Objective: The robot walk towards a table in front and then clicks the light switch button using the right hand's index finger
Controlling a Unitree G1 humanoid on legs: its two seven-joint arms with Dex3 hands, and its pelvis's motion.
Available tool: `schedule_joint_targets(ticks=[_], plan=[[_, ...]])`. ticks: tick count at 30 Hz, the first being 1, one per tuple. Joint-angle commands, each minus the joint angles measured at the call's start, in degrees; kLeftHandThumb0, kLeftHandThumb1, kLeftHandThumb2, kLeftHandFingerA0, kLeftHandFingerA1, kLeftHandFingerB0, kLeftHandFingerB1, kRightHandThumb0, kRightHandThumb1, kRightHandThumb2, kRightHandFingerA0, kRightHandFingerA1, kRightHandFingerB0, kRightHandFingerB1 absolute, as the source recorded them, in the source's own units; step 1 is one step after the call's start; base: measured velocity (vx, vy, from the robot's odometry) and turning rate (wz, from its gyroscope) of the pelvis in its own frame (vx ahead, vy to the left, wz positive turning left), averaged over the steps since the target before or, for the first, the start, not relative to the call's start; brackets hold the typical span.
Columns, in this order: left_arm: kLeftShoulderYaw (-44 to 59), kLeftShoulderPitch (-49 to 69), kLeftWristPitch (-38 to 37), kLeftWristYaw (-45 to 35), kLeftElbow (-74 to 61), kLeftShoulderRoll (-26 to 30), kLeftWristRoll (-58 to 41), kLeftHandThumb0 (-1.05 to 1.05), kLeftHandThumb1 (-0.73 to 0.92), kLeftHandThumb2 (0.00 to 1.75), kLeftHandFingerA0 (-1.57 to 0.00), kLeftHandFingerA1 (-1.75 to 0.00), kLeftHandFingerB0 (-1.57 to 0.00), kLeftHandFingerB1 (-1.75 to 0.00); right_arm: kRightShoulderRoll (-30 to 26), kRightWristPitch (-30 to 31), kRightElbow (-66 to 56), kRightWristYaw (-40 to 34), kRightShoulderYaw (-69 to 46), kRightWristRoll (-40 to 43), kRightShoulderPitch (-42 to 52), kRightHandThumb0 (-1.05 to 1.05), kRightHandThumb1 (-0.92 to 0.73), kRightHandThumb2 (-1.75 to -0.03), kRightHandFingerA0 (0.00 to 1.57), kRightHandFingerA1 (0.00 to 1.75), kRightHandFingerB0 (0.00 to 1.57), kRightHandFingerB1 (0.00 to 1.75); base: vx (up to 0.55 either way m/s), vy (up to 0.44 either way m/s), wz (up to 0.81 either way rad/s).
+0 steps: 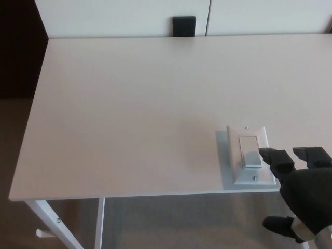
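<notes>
Beside right hand (pixel 306 194): light switch (pixel 250 154)

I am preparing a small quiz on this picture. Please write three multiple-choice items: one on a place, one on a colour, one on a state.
1. Where does the light switch lie on the table?
A. near the front edge, right side
B. far left corner
C. at the far edge, middle

2. What colour is the right hand?
A. white
B. black
C. red

3. What is the right hand holding?
A. the switch
B. a cup
C. nothing

Answers: 1 A, it sits by the near edge at right; 2 B, the fingers are dark; 3 C, one finger only points at the rocker.
</notes>
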Motion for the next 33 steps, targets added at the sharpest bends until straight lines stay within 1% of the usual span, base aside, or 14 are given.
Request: schedule_joint_targets(ticks=[1,3,8,9,10,12,13,18,19,24,25,28,29,33], plan=[[0.3,0.4,1.8,0.1,-0.6,0.5,-0.1,-0.63,0.26,0.82,-0.19,-1.03,-0.17,-0.77,-0.9,1.2,-0.3,-0.5,1.0,-1.9,0.6,-0.92,-0.52,-0.92,0.00,0.44,0.01,0.44,0.00,0.000,0.00],[0.4,0.3,2.8,0.0,-0.8,0.6,-0.4,-0.63,0.26,0.82,-0.19,-1.04,-0.16,-0.76,-0.8,1.5,0.8,-0.9,1.6,-1.9,0.3,-0.89,-0.50,-0.91,0.00,0.45,0.01,0.46,0.00,0.000,0.00],[0.1,0.4,1.7,0.1,-0.7,0.7,0.3,-0.65,0.27,0.81,-0.21,-1.05,-0.17,-0.78,-0.8,1.8,2.3,-0.7,2.0,-0.9,-0.2,-0.87,-0.49,-0.89,0.00,0.46,0.00,0.44,0.00,0.000,0.00],[0.1,0.3,2.0,0.2,-0.6,0.7,0.3,-0.59,0.23,0.94,-0.38,-0.82,-0.19,-0.66,-0.9,1.8,2.3,-0.6,2.2,-0.8,-0.3,-0.88,-0.49,-0.90,0.00,0.46,0.00,0.43,0.00,0.000,0.00],[0.1,0.2,2.2,0.3,-0.7,0.7,0.4,-0.63,0.26,0.81,-0.21,-1.04,-0.17,-0.77,-1.0,1.8,2.4,-0.5,2.3,-0.7,-0.3,-0.87,-0.48,-0.90,0.00,0.46,0.00,0.40,0.00,0.000,0.00],[-0.1,0.3,2.2,0.6,-0.7,0.8,0.7,-0.63,0.26,0.82,-0.24,-1.03,-0.17,-0.75,-1.1,1.9,2.5,-0.3,2.5,-0.7,-0.4,-0.86,-0.47,-0.90,0.00,0.46,0.00,0.38,0.00,0.000,0.00],[-0.1,0.3,1.8,0.0,-0.7,0.9,0.5,-0.59,0.25,0.83,-0.25,-1.07,-0.16,-0.77,-1.1,1.9,2.7,-0.5,2.7,-0.9,-0.4,-0.87,-0.48,-0.90,0.00,0.46,0.00,0.38,0.00,0.000,0.00],[-0.5,0.5,1.9,0.3,-1.1,1.1,1.0,-0.61,0.24,0.80,-0.27,-1.03,-0.19,-0.76,-1.2,2.3,3.2,-0.4,3.3,-1.2,-0.6,-0.86,-0.47,-0.89,0.00,0.46,0.00,0.38,0.00,0.000,0.00],[-0.6,0.5,1.8,0.3,-1.1,1.2,1.1,-0.59,0.25,0.82,-0.28,-1.04,-0.19,-0.77,-1.3,2.5,3.0,0.2,3.3,-1.2,-0.7,-0.85,-0.47,-0.89,0.00,0.47,0.00,0.37,0.00,0.000,0.00],[-0.4,0.3,1.7,0.3,-0.8,1.1,0.9,-0.60,0.24,0.82,-0.29,-1.04,-0.21,-0.77,-1.3,2.7,2.9,0.0,3.6,-1.3,-0.7,-0.84,-0.47,-0.88,0.00,0.46,0.00,0.45,0.00,0.000,0.00],[-0.5,0.3,1.7,0.3,-0.9,1.0,0.9,-0.60,0.24,0.83,-0.28,-1.07,-0.20,-0.80,-1.4,2.6,2.8,-0.2,3.6,-1.0,-0.4,-0.85,-0.47,-0.88,0.00,0.46,0.01,0.46,0.00,0.000,0.00],[-0.4,0.1,1.5,0.0,-0.6,1.0,0.7,-0.60,0.24,0.84,-0.26,-1.05,-0.21,-0.80,-1.6,2.7,2.5,0.1,4.1,-1.4,-0.1,-0.86,-0.48,-0.89,0.00,0.46,0.01,0.47,0.00,0.000,0.00],[-0.4,0.0,1.6,0.1,-0.7,1.1,0.9,-0.62,0.24,0.84,-0.26,-1.03,-0.22,-0.78,-1.7,2.9,2.6,0.3,4.3,-1.6,0.1,-0.92,-0.43,-0.74,0.00,0.41,0.01,0.52,0.00,0.000,0.00],[-0.7,0.0,1.2,0.4,-0.8,1.4,1.5,-0.61,0.26,0.81,-0.28,-1.02,-0.21,-0.75,-1.7,2.9,2.6,-0.1,4.9,-1.2,1.1,-0.90,-0.41,-0.73,0.00,0.41,0.01,0.52,0.00,0.000,0.00]])
